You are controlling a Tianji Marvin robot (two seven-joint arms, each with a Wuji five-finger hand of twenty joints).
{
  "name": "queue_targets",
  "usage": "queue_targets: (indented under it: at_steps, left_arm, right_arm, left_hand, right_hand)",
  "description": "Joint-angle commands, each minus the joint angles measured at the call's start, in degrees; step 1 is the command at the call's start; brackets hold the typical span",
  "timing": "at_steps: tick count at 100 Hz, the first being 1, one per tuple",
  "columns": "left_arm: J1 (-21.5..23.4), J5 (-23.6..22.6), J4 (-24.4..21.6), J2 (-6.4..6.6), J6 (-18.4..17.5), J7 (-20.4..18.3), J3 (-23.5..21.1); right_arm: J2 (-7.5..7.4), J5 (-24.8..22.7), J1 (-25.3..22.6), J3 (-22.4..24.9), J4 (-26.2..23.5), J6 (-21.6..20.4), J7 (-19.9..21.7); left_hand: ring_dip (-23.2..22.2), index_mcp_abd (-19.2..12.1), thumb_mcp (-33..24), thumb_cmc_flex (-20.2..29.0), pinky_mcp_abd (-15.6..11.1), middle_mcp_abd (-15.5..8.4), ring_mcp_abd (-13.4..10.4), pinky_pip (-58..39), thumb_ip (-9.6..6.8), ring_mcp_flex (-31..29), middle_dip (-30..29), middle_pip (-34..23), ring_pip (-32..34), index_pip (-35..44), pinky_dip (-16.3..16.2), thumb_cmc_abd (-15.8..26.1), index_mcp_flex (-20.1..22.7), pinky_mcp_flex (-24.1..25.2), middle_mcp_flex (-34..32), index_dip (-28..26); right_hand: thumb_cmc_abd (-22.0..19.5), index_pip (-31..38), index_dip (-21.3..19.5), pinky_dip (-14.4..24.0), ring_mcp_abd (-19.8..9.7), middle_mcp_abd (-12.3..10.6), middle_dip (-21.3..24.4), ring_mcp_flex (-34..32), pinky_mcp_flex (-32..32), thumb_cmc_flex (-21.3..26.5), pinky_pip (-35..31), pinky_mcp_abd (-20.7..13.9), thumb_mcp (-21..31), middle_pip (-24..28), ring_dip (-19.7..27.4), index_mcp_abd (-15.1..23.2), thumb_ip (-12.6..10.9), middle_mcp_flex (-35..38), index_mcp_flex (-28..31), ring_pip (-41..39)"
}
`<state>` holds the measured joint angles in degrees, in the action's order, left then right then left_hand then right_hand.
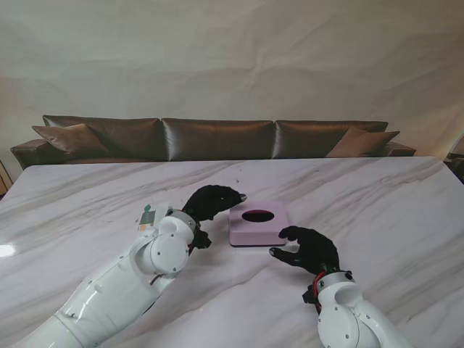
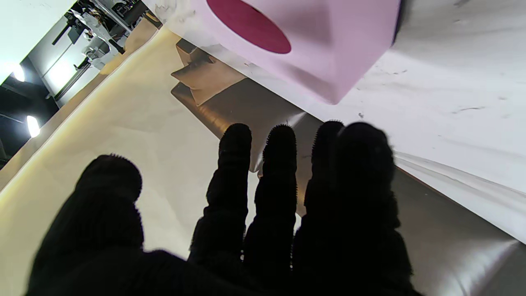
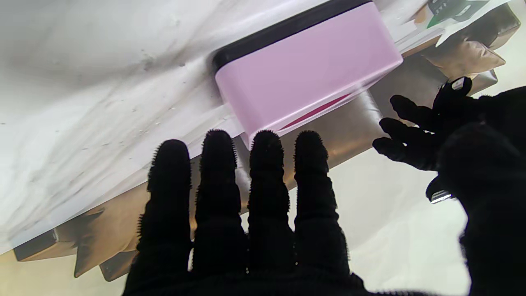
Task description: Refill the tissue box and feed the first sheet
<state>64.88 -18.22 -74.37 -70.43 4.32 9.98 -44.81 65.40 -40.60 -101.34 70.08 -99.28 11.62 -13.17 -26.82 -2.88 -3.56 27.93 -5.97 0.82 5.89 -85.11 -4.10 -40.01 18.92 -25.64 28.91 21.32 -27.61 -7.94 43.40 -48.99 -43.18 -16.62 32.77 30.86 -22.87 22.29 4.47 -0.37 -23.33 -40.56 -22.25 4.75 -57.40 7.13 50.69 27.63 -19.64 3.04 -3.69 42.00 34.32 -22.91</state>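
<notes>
A pink tissue box [image 1: 259,223] with a dark oval slot [image 1: 258,215] in its top lies flat on the marble table [image 1: 377,210]. No tissue shows in the slot. My left hand [image 1: 211,202], in a black glove, hovers just left of the box with its fingers spread and nothing in it. My right hand [image 1: 310,248] hangs open beside the box's near right corner, holding nothing. The left wrist view shows the box [image 2: 312,45] and slot beyond my fingers [image 2: 279,164]. The right wrist view shows the box's side [image 3: 304,82] and the other hand [image 3: 415,131].
A small white packet with green print [image 1: 150,216] lies on the table by my left forearm. A brown leather sofa [image 1: 217,138] runs along the table's far edge.
</notes>
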Motion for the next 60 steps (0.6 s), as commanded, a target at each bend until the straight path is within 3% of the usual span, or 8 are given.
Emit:
queue_targets:
  at_steps: [1, 14, 24, 42, 60]
  left_arm:
    - [-1.8, 1.4, 0.7, -1.69, -0.1, -1.0, 0.4]
    - [-5.3, 4.7, 4.8, -3.43, -1.2, -1.1, 2.9]
    - [-7.9, 7.0, 8.2, -4.83, -2.1, -1.3, 4.8]
    - [-11.4, 12.0, 13.9, -7.50, -4.2, -2.3, 7.5]
    - [-13.6, 15.6, 17.8, -9.39, -5.5, -4.1, 9.2]
  right_arm:
    - [-0.23, -0.1, -0.5, 0.5, 0.4, 0.3, 0.8]
    - [-0.25, 0.1, -0.7, 1.3, 1.0, 0.2, 1.1]
    - [-0.22, 0.4, -0.5, 1.6, 1.5, 0.1, 1.1]
    - [-0.15, 0.9, -0.1, 1.9, 2.5, 0.1, 1.0]
    - [-0.13, 1.2, 0.1, 2.0, 3.4, -0.1, 1.0]
  left_hand:
    - [1.4, -2.5, -1.0, 0.3, -10.2, -2.1, 1.0, -13.1, -1.77, -2.2, -0.7, 1.8, 0.9, 1.1, 2.6, -1.1, 1.7, -6.3, -2.8, -0.8]
    - [3.9, -2.0, -1.4, 0.3, -14.1, -1.5, 1.5, -14.9, -1.77, -3.9, -0.9, 2.2, 1.8, 1.4, 6.0, -1.5, 2.5, -11.9, -4.0, -0.6]
    - [5.3, -1.3, -1.6, 0.4, -16.2, -0.7, 2.0, -17.1, -1.77, -4.9, -1.0, 2.3, 2.6, 1.5, 6.5, -1.9, 3.0, -12.6, -4.6, -0.5]
    - [6.1, 0.7, -2.1, 1.0, -17.2, 1.8, 3.7, -18.8, -1.95, -5.7, -1.2, 2.5, 2.9, 1.4, 5.9, -3.0, 3.8, -12.9, -5.4, -0.2]
    - [6.2, 3.2, -2.9, 1.4, -18.2, 5.0, 6.2, -19.6, -2.07, -7.7, -1.2, 2.4, 3.9, 1.1, 4.8, -3.7, 4.9, -13.1, -6.7, 0.4]
  right_hand:
    - [1.0, -0.7, -0.4, 0.7, -0.1, 0.0, -1.0, 0.3, -0.1, -0.5, 0.6, 0.4, -0.4, -0.9, -0.8, 1.8, 0.4, 0.6, 0.6, 0.4]
    - [1.0, -0.7, -0.4, 0.8, -0.1, 0.0, -1.0, 0.4, -0.1, -0.6, 0.6, 0.6, -0.4, -0.8, -0.8, 1.8, 0.4, 0.6, 0.6, 0.5]
    - [0.9, -0.7, -0.5, 0.8, -0.2, 0.0, -1.0, 0.4, -0.1, -0.5, 0.6, 0.6, -0.4, -0.9, -0.8, 1.8, 0.4, 0.5, 0.6, 0.5]
    - [0.9, -0.8, -0.5, 0.9, -0.1, 0.0, -1.0, 0.6, 0.0, -0.5, 0.6, 0.6, -0.4, -0.9, -0.8, 1.8, 0.4, 0.3, 0.5, 0.5]
    - [0.9, -0.8, -0.5, 0.9, -0.1, 0.1, -1.0, 0.6, 0.0, -0.5, 0.7, 0.6, -0.4, -0.8, -0.8, 1.7, 0.4, 0.3, 0.5, 0.5]
